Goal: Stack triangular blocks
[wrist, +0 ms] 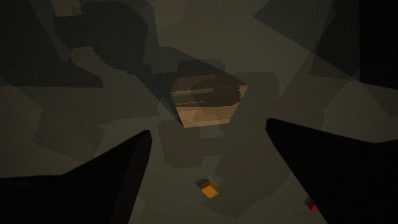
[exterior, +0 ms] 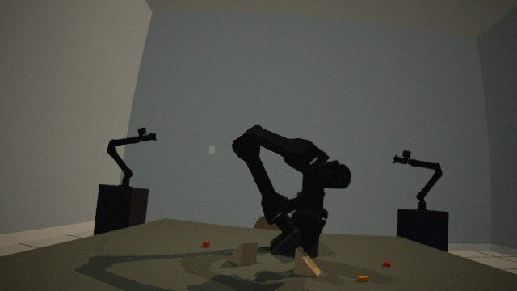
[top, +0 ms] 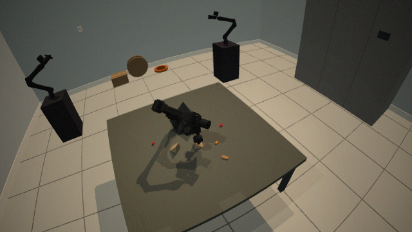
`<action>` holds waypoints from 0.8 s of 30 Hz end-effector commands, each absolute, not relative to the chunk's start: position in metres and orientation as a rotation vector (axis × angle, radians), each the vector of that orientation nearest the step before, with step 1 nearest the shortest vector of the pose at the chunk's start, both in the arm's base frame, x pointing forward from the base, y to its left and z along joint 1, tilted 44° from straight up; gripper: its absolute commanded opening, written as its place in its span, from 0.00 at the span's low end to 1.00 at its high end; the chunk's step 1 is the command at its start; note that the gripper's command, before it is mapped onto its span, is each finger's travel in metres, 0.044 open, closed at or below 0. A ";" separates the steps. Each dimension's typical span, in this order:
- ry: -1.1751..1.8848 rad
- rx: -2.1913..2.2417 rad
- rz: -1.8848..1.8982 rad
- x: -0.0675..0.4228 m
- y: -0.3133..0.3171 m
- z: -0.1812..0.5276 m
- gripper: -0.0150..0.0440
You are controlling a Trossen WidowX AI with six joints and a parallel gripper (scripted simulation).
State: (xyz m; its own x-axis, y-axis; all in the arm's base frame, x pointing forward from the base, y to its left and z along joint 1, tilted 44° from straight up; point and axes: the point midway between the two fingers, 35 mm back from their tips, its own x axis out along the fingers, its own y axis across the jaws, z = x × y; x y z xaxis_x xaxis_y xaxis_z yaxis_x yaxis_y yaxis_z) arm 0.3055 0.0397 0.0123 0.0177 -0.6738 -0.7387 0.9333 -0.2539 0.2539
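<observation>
Wrist view: gripper (wrist: pixel 207 150) spread wide, empty, above crosswise triangular block (wrist: pixel 209 100).

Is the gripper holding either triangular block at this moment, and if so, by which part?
Nothing is held. The gripper is open, its fingers spread above one triangular block, which rests on the table.
</observation>
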 end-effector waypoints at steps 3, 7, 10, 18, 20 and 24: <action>0.377 0.923 -1.585 0.304 0.031 0.005 1.00; 0.376 0.923 -1.585 0.304 0.026 0.001 1.00; 0.376 0.923 -1.585 0.304 0.023 -0.003 1.00; 0.374 0.922 -1.586 0.304 0.013 -0.011 1.00; 0.373 0.921 -1.586 0.303 0.010 -0.013 1.00; 0.372 0.920 -1.586 0.303 0.005 -0.017 1.00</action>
